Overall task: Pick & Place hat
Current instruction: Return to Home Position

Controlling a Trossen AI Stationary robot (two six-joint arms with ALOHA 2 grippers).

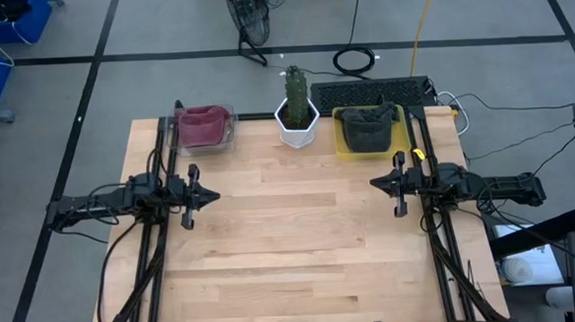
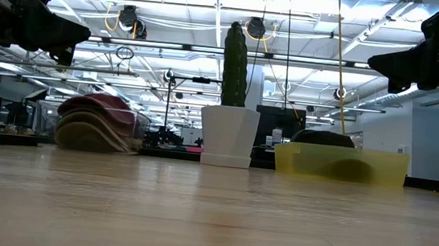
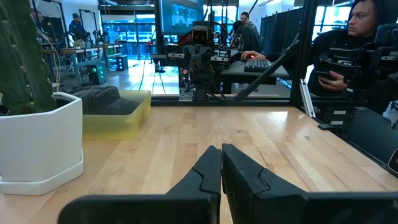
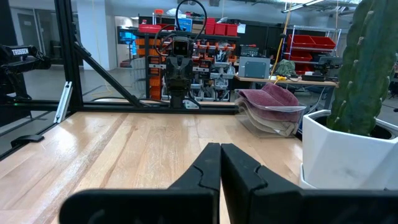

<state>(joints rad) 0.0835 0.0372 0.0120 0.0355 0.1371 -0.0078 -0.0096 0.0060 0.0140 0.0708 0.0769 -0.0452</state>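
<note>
A stack of hats with a maroon one on top [image 1: 204,125] [image 2: 95,119] [image 4: 271,104] sits in a clear container at the far left of the table. A dark hat [image 1: 368,127] [image 2: 322,136] [image 3: 99,98] lies in a yellow bin [image 1: 342,143] [image 2: 341,164] at the far right. My left gripper [image 1: 213,194] [image 3: 221,149] hovers shut above the table's left side. My right gripper [image 1: 373,183] [image 4: 220,147] hovers shut above the right side. The two point at each other and neither is near a hat.
A cactus in a white pot [image 1: 296,111] [image 2: 231,108] stands at the far edge between the two hat containers. A dark keyboard [image 1: 373,91] lies behind the yellow bin. Bare wooden tabletop [image 1: 291,230] stretches between and in front of the arms. A person sits beyond the table [image 3: 354,43].
</note>
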